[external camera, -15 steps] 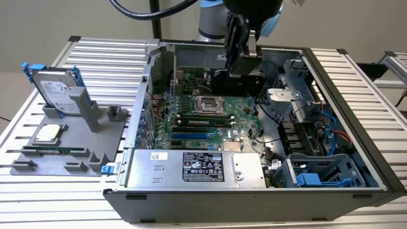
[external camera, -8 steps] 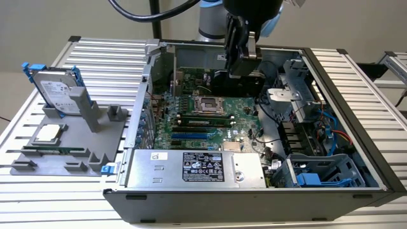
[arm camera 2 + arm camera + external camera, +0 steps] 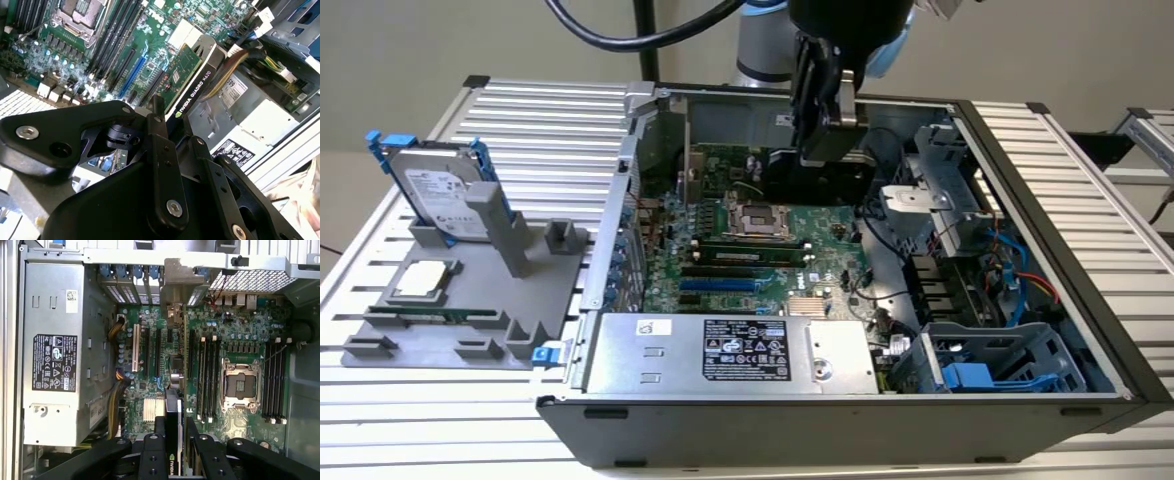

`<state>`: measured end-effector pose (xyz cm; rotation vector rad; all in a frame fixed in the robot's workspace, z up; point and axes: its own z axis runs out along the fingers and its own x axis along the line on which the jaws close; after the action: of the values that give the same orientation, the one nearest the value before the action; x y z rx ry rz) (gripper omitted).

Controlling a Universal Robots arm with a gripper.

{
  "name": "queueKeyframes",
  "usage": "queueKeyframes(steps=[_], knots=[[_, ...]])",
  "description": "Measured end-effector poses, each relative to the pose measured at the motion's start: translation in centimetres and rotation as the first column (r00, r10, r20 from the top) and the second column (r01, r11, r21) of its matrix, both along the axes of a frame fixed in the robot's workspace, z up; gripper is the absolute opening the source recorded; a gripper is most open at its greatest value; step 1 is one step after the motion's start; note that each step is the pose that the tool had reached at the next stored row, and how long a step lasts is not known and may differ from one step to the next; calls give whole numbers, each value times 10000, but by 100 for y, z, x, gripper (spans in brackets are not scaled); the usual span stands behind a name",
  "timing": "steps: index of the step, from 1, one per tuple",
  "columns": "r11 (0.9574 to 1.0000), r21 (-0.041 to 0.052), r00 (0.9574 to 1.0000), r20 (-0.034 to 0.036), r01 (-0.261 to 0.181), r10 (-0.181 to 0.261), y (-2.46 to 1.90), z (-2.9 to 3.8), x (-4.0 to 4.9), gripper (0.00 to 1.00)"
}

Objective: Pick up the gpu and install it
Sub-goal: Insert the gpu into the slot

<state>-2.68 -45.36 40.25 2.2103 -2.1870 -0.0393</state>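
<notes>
Gripper (image 3: 175, 122) clamped on the gpu (image 3: 192, 70), which it holds edge-on, green board on one face and black shroud on the other, just above the motherboard (image 3: 150, 355) inside the open computer case (image 3: 854, 425). In the exterior view it hangs at upper centre, and a hard drive (image 3: 440, 195) stands in the grey holder (image 3: 454, 330) at the exterior view's left.

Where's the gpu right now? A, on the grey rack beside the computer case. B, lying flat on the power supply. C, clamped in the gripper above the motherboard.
C: in the second wrist view the gripper is shut on the gpu, holding it edge-on over the motherboard.
</notes>
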Motion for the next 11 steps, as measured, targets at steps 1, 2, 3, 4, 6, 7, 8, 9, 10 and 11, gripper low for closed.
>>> queueKeyframes(steps=[1, 2, 3, 4, 6, 7, 8, 9, 10, 11], knots=[[10000, 0, 10000, 0, 12, -12, 3, -6, 0, 0], [10000, -1, 10000, -1, 26, -26, 7, -12, 0, 0], [10000, 0, 10000, 0, 49, -49, 10, -21, 0, 0], [10000, 1, 10000, -1, 81, -81, 12, -29, 0, 0], [9999, -2, 9999, -1, 158, -158, 18, -44, 0, 0], [9998, -2, 9998, 4, 181, -181, 19, -52, -1, 0], [9998, -1, 9998, 14, 188, -188, 19, -62, -1, 0], [9998, -1, 9998, 34, 191, -191, 19, -75, -1, 0], [9998, 0, 9998, 62, 192, -192, 19, -89, -1, 0], [9998, 0, 9998, 83, 192, -192, 19, -100, 0, 0]])
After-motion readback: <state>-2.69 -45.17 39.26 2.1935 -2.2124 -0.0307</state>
